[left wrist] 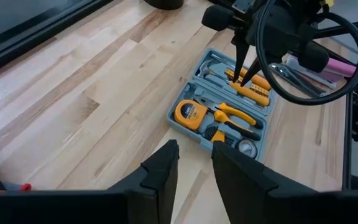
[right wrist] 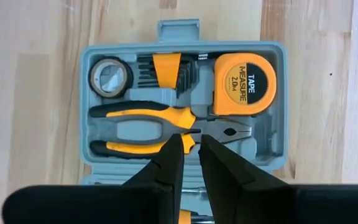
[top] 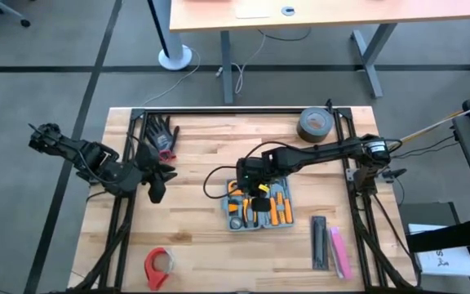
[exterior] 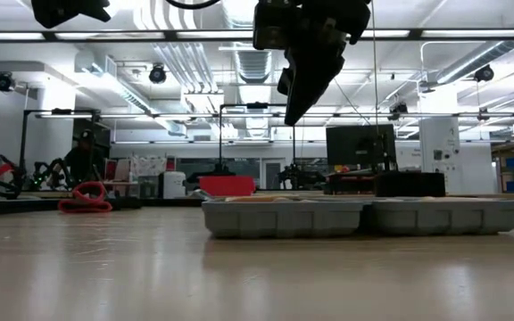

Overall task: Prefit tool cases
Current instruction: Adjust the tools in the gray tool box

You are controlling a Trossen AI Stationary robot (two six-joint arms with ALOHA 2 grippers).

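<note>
The tool case (top: 258,206) lies open and flat on the wooden table, its grey tray (right wrist: 182,106) holding a yellow tape measure (right wrist: 243,83), pliers (right wrist: 148,130), hex keys and a small roll. My right gripper (right wrist: 190,149) hangs above the tray, pointing steeply down over the pliers. Its fingers stand a narrow gap apart with nothing between them. The low view shows this gripper (exterior: 297,102) well clear of the case (exterior: 364,217). My left gripper (left wrist: 194,158) waits at the table's left (top: 155,184), open and empty, facing the case (left wrist: 222,115).
A black bar (top: 320,242) and a pink bar (top: 339,251) lie right of the case. A roll of dark tape (top: 315,124) sits at the far right, black gloves (top: 161,135) at the far left, a red tape dispenser (top: 160,265) near the front edge.
</note>
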